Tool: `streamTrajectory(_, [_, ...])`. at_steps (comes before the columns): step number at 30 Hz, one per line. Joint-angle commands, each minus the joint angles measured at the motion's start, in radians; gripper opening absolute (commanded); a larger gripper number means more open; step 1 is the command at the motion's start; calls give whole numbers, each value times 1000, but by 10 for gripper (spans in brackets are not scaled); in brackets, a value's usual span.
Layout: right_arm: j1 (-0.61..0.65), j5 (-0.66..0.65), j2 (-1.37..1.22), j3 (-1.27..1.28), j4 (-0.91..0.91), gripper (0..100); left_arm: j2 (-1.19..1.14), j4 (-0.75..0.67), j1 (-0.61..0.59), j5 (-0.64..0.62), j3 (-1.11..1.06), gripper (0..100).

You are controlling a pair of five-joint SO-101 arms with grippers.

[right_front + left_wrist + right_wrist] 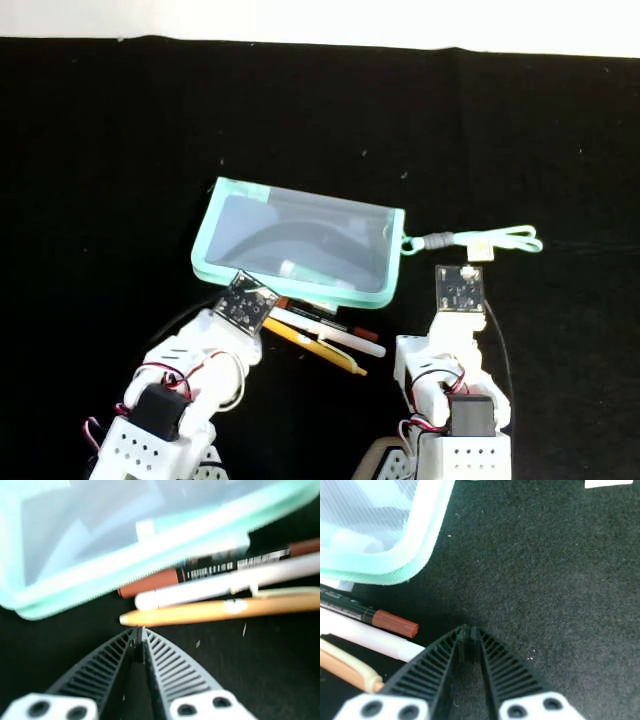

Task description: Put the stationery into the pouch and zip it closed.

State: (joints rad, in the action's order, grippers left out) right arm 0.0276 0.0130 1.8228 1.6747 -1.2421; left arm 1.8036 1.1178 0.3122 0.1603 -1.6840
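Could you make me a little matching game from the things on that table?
1 pouch
2 strap
3 yellow pen
4 white pen

A lies between the yellow pen and the brown-capped pen
B mint green edge, see-through front
C stretched out beside the pouch
D the pen farthest from the pouch

Pairs: 1-B, 2-C, 3-D, 4-A.

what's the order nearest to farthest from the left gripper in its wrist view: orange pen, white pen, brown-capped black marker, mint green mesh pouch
1. orange pen: tip just ahead of the left gripper.
2. white pen: lying alongside it, farther out.
3. brown-capped black marker: against the pouch's edge.
4. mint green mesh pouch: beyond all three.
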Motion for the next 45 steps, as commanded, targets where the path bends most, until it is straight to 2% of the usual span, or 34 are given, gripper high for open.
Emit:
streamTrajectory(1, [-5,-5,8,134,5,12,8,-103,10,8,-13,7])
streamTrajectory(5, [-4,-2,8,134,13,12,7,-178,12,6,-13,7])
streamTrajectory(9, [-4,-6,10,134,33,12,7,-141,12,6,-13,7])
streamTrajectory(14, [-4,-2,10,134,266,12,8,-146,15,6,-12,7])
streamTrajectory(19, [-4,-2,10,133,426,12,7,-140,10,8,-8,8])
streamTrajectory(26, [-4,-2,10,-30,470,12,7,-100,8,5,41,158])
streamTrajectory(29, [-4,-2,10,-120,470,12,7,-98,4,8,70,178])
streamTrajectory(38, [-4,-6,10,-222,470,12,7,-98,-193,8,194,178])
streamTrajectory(45, [-8,-6,10,-150,469,12,10,-104,-328,9,203,178])
